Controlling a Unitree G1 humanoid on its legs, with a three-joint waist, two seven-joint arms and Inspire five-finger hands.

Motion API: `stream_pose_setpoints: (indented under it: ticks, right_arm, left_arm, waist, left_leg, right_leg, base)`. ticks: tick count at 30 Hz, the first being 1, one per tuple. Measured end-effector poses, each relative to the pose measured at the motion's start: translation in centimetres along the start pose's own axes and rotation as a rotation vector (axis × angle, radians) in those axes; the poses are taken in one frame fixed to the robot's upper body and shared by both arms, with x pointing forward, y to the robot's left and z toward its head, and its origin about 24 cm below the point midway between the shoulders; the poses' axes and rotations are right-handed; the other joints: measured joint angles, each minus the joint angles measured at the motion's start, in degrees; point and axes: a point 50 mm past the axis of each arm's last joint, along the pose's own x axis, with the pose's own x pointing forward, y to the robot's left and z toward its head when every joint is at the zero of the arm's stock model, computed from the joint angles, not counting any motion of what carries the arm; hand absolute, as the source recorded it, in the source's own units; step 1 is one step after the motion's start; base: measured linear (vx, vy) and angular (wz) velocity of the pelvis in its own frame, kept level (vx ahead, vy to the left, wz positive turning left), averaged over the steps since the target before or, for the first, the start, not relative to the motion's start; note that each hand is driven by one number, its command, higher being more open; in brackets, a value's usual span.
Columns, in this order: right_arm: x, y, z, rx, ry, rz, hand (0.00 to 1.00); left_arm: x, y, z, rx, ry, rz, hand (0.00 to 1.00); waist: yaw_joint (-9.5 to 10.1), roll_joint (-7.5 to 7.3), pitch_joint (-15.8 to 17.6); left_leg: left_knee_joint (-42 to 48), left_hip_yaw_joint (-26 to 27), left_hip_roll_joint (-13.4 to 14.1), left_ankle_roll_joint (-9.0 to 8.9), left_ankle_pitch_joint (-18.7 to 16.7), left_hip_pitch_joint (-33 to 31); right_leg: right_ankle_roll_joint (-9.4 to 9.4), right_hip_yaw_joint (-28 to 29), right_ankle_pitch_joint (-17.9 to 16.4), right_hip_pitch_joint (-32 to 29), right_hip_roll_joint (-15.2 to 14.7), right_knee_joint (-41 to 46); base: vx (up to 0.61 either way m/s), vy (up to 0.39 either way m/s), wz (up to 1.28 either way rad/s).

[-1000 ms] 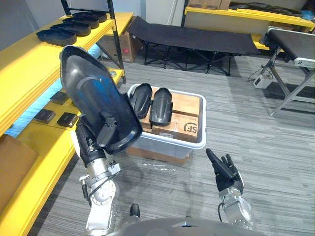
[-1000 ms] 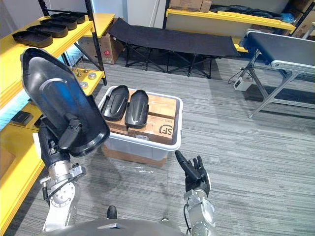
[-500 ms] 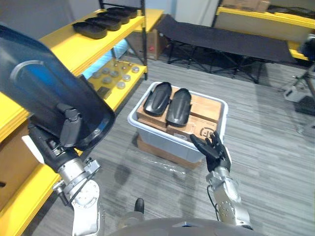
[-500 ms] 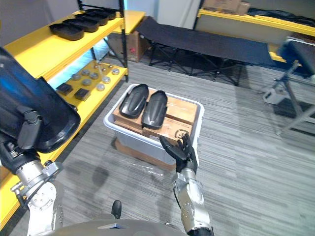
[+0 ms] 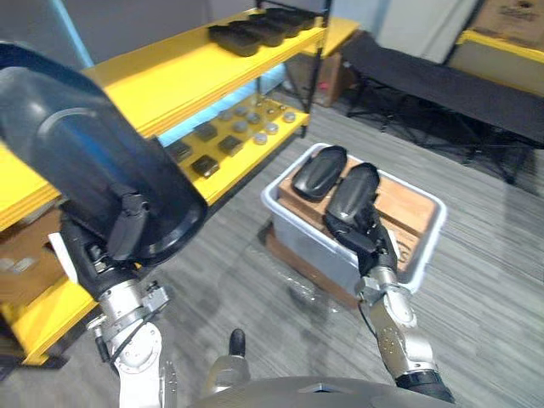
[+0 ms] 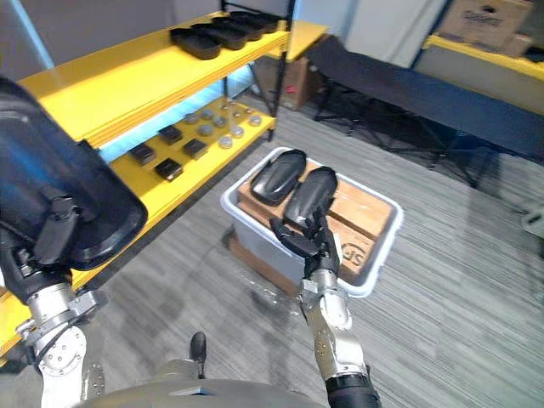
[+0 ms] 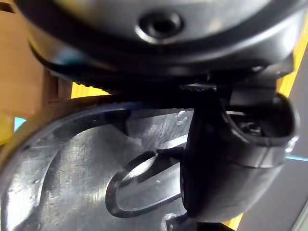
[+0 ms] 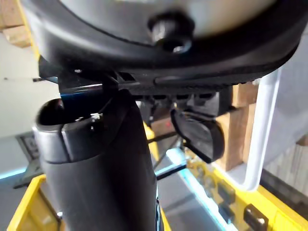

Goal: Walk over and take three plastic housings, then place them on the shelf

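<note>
While the left hand (image 5: 100, 255) is raised at the robot's left side, it is clamped on a large black plastic housing (image 5: 85, 161), with its thumb (image 7: 226, 159) pressed across the shell's hollow inner face and the fingers hidden behind it. The housing stands tilted, its long end pointing up and away toward the yellow shelf (image 5: 170, 72), and its broad rounded end sits lowest, just above the wrist.

The right hand (image 6: 308, 242) is lifted in front of the body with fingers straight and spread apart, holding nothing. It shows just on the near side of a pale plastic bin (image 6: 384, 255) that sits on the grey floor (image 5: 476, 289). Inside the bin, two more housings (image 5: 319, 170) lie side by side, hollow side up, on top of cardboard boxes (image 5: 408, 208); whether the right hand's fingertips touch the nearer one cannot be told.

At the far end of the shelf's upper level a row of dark trays (image 5: 255, 25) lies close together. On the lower level, small dark and silvery parts (image 5: 204, 153) are spread out. A black folding cot (image 5: 442, 85) stands behind the bin.
</note>
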Motion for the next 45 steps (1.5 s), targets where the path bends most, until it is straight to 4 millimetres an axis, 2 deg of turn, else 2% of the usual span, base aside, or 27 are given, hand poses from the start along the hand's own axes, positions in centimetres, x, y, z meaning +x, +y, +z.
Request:
stream_pose_setpoints:
  ticks: [2,6,7,8,9,11,13,15,18,20,21,23,24,25,26,27,28,31,33,34,35,36,37,39,42,44,45]
  right_arm:
    - [-0.1,1.0,-0.3,0.016,-0.004,0.027,1.0]
    - [-0.2,2.6,-0.2,0.046,-0.049,0.083,1.0]
    - [-0.3,2.7,-0.2,0.045,-0.055,0.097,1.0]
    - [-0.6,2.5,0.0,0.034,-0.066,0.101,1.0]
    - [-0.8,2.2,0.1,0.026,-0.076,0.106,1.0]
    - [-1.1,2.3,0.2,0.014,-0.086,0.129,1.0]
    - [-1.3,2.7,0.5,-0.038,-0.104,0.177,1.0]
    - [-1.5,3.0,0.8,-0.072,-0.12,0.228,1.0]
    - [-1.7,2.6,0.6,-0.094,-0.105,0.256,1.0]
    - [-1.7,2.4,0.7,-0.106,-0.106,0.259,1.0]
    - [-1.7,2.2,0.7,-0.106,-0.107,0.252,1.0]
    - [-1.8,1.9,0.7,-0.104,-0.105,0.243,1.0]
    - [-1.7,1.8,0.8,-0.099,-0.105,0.238,1.0]
    - [-1.7,1.7,0.8,-0.081,-0.107,0.232,1.0]
    - [-1.7,1.8,0.9,-0.074,-0.111,0.233,1.0]
    - [-1.6,1.9,1.1,-0.074,-0.126,0.236,1.0]
    - [-1.6,2.1,1.2,-0.069,-0.135,0.242,1.0]
    - [-1.6,3.3,1.0,-0.062,-0.131,0.287,1.0]
    - [-1.6,4.4,0.8,-0.048,-0.13,0.32,1.0]
    - [-1.6,4.6,0.8,-0.042,-0.131,0.327,1.0]
    - [-1.7,5.2,0.7,-0.033,-0.13,0.346,1.0]
    - [-1.7,5.5,0.6,-0.025,-0.127,0.352,1.0]
    - [-1.9,5.8,0.3,-0.015,-0.119,0.357,1.0]
    - [-2.0,6.2,0.3,-0.008,-0.121,0.363,1.0]
    - [-2.0,5.9,1.4,-0.018,-0.166,0.37,1.0]
    - [-1.8,5.3,2.7,-0.022,-0.231,0.358,1.0]
    - [-1.7,4.9,3.1,-0.023,-0.253,0.343,1.0]
  left_arm:
    - [-0.2,-0.2,-0.1,-0.024,0.015,-0.046,0.0]
    - [-0.5,-0.8,-0.2,-0.03,0.028,-0.135,0.0]
    - [-0.5,-1.1,-0.2,-0.03,0.029,-0.166,0.0]
    - [-0.5,-1.8,-0.1,-0.037,0.025,-0.232,0.0]
    - [-0.3,-2.6,0.0,-0.039,0.011,-0.313,0.0]
    - [-0.1,-3.0,0.2,-0.037,-0.004,-0.353,0.0]
    - [0.2,-3.1,0.3,-0.045,-0.012,-0.359,0.0]
    - [0.4,-3.2,-0.2,-0.066,0.005,-0.349,0.0]
    - [0.2,-2.9,-1.1,-0.053,0.046,-0.34,0.0]
    - [0.2,-2.9,-1.2,-0.063,0.053,-0.327,0.0]
    - [0.1,-2.9,-1.3,-0.075,0.062,-0.32,0.0]
    - [-0.1,-2.7,-1.4,-0.075,0.073,-0.315,0.0]
    - [-0.2,-2.7,-1.5,-0.075,0.08,-0.315,0.0]
    - [-0.3,-2.7,-1.5,-0.072,0.082,-0.314,0.0]
    - [-0.3,-2.7,-1.5,-0.072,0.079,-0.314,0.0]
    - [-0.3,-2.6,-1.4,-0.068,0.077,-0.303,0.0]
    - [-0.3,-2.2,-1.5,-0.054,0.079,-0.285,0.0]
    - [-0.3,-1.2,-1.5,-0.017,0.075,-0.225,0.0]
    - [0.1,-0.6,-1.1,0.002,0.052,-0.188,0.0]
    - [0.3,-0.3,-0.6,0.004,0.03,-0.173,0.0]
    - [0.5,-0.2,0.0,-0.002,0.003,-0.152,0.0]
    - [0.5,-0.1,0.4,-0.002,-0.011,-0.147,0.0]
    - [0.6,0.1,1.2,0.003,-0.041,-0.15,0.0]
    - [0.8,0.0,1.9,-0.008,-0.074,-0.143,0.0]
    - [1.0,-0.1,2.2,-0.019,-0.093,-0.128,0.0]
    - [1.5,-0.5,2.1,-0.025,-0.102,-0.125,0.0]
    - [1.6,-0.6,1.8,-0.021,-0.094,-0.123,0.0]
  waist:
    - [0.91,0.07,0.4]
    - [0.78,-0.1,0.6]
    - [0.26,-0.12,0.6]
    - [-1.33,-0.17,0.7]
    - [-1.85,-0.17,0.7]
    - [-1.92,-0.28,0.7]
    - [-2.05,-0.42,0.6]
    - [-2.16,-0.13,0.9]
    - [-1.96,-0.02,1.1]
    - [-2.07,-0.6,1.6]
    - [-2.29,-0.21,2.3]
    - [-2.5,0.56,3.0]
    - [-2.72,1.24,3.4]
    - [-2.51,0.43,4.5]
    - [-2.44,0.27,5.1]
    - [-1.94,1.29,5.9]
    - [-1.88,1.51,6.7]
    - [-0.84,1.14,7.0]
    - [-0.12,0.85,7.1]
    - [0.41,0.17,7.0]
    - [0.51,0.45,7.1]
    - [0.24,0.46,7.1]
    - [0.02,0.18,7.1]
    - [0.03,0.02,6.9]
    - [-0.91,-0.28,6.0]
    - [-1.76,0.31,5.8]
    - [-2.84,0.4,5.6]
  left_leg:
    - [-0.1,0.6,-0.5,0.05,0.0,0.0]
    - [-1.5,1.5,-1.6,0.62,0.5,-0.1]
    - [-1.7,0.5,-2.3,0.82,0.6,-0.1]
    - [-2.0,-1.9,-3.1,1.17,1.0,-0.2]
    - [-2.3,-4.0,-3.4,1.38,1.3,0.0]
    - [-2.4,-5.4,-3.5,1.39,1.4,0.0]
    - [-2.4,-6.4,-3.9,1.2,1.8,-0.7]
    - [-2.4,-7.8,-4.3,0.63,2.8,-1.9]
    - [-2.3,-8.5,-4.2,0.17,3.7,-2.0]
    - [-1.5,-8.6,-4.4,-0.51,3.5,-2.9]
    - [-0.8,-8.7,-4.1,-0.74,3.6,-3.2]
    - [0.6,-8.7,-3.3,-1.17,3.2,-3.7]
    - [2.6,-8.7,-2.8,-1.35,2.3,-4.9]
    - [6.1,-7.1,-2.2,-0.83,-0.1,-6.4]
    - [10.7,-5.8,-1.9,0.11,-2.2,-8.2]
    - [21.7,-3.6,-1.1,0.3,-7.6,-10.8]
    - [26.3,-2.4,-0.6,-0.03,-11.3,-11.6]
    - [32.8,-1.0,-0.6,0.4,-16.7,-13.1]
    - [36.1,-0.6,-1.1,1.22,-19.5,-13.9]
    - [36.6,-0.8,-1.7,1.7,-20.8,-13.7]
    - [36.8,-1.6,-2.5,2.48,-21.5,-13.7]
    - [36.3,-2.2,-2.8,2.85,-21.5,-13.3]
    - [34.1,-3.4,-3.6,3.57,-21.2,-11.7]
    - [29.2,-6.0,-5.3,4.83,-19.9,-8.0]
    - [22.0,-9.7,-7.5,4.96,-17.8,-4.4]
    - [21.0,-12.3,-8.3,4.69,-17.8,-3.9]
    - [21.1,-14.0,-8.5,3.68,-17.6,-3.2]
  right_leg:
    - [0.33,0.1,-1.3,-0.9,-1.5,2.5]
    - [0.16,1.4,-2.1,-2.6,-3.3,5.1]
    - [-0.49,5.3,-2.5,-3.1,-3.4,6.1]
    - [-0.5,11.3,-2.5,-3.3,-3.4,7.7]
    - [-0.51,15.8,-2.5,-4.3,-3.5,11.1]
    - [-1.06,17.9,-2.9,-4.7,-3.4,13.0]
    - [-1.19,18.6,-3.9,-4.4,-3.1,12.1]
    - [-0.41,19.1,-4.8,-3.3,-2.3,9.2]
    - [-0.24,19.8,-6.3,-3.0,-1.3,8.3]
    - [-0.07,20.8,-8.6,-3.0,-1.2,7.8]
    - [0.48,21.0,-9.3,-3.0,-0.7,7.7]
    - [-0.32,21.0,-9.8,-3.2,-0.1,8.3]
    - [-0.33,20.9,-9.9,-3.3,0.5,8.4]
    - [-0.37,20.8,-9.9,-3.4,-0.5,8.4]
    - [-0.46,20.9,-10.0,-3.7,-0.7,8.9]
    - [-0.13,21.7,-11.0,-4.2,-0.8,11.1]
    - [0.48,22.7,-12.8,-4.7,-1.3,14.3]
    - [1.34,24.2,-14.9,-5.4,-2.6,17.3]
    - [0.54,24.1,-15.5,-4.6,-3.7,17.1]
    - [-0.51,24.2,-14.8,-4.2,-4.2,19.0]
    - [-2.94,24.1,-11.8,-7.5,-5.5,26.5]
    - [-4.25,24.6,-9.9,-9.1,-5.7,29.9]
    - [-4.34,27.6,-8.5,-11.4,-5.2,33.7]
    - [-4.04,28.8,-9.5,-12.5,-2.9,32.1]
    - [-4.22,29.3,-9.6,-17.7,-0.3,26.0]
    - [-3.11,33.2,-8.7,-23.2,1.2,23.0]
    - [-1.55,37.2,-7.6,-24.9,2.4,20.8]
  base:
    - [-0.03,0.036,0.04]
    - [0.01,0.01,0.04]
    - [0.06,0.056,0.67]
    - [0.07,0.063,1.03]
    - [0.07,0.045,0.92]
    - [0.05,-0.044,0.49]
    - [0.05,-0.075,0.35]
    - [0.02,-0.093,0.31]
    - [-0.05,-0.083,0.14]
    - [-0.1,-0.081,0.01]
    - [-0.14,-0.111,0.0]
    - [-0.14,-0.076,0.02]
    - [-0.12,-0.017,0.03]
    - [-0.1,0.022,0.01]
    - [-0.07,0.056,-0.12]
    - [-0.06,0.077,-0.21]
    - [-0.06,0.093,-0.32]
    - [0.03,0.115,-0.22]
    - [0.11,0.167,-0.03]
    - [0.22,0.197,0.17]
    - [0.23,0.191,0.32]
    - [0.25,0.182,0.57]
    - [0.18,0.093,0.55]
    - [0.25,0.061,0.76]
    - [0.24,0.013,0.72]
    - [0.24,-0.043,0.82]
    - [0.27,-0.118,0.97]
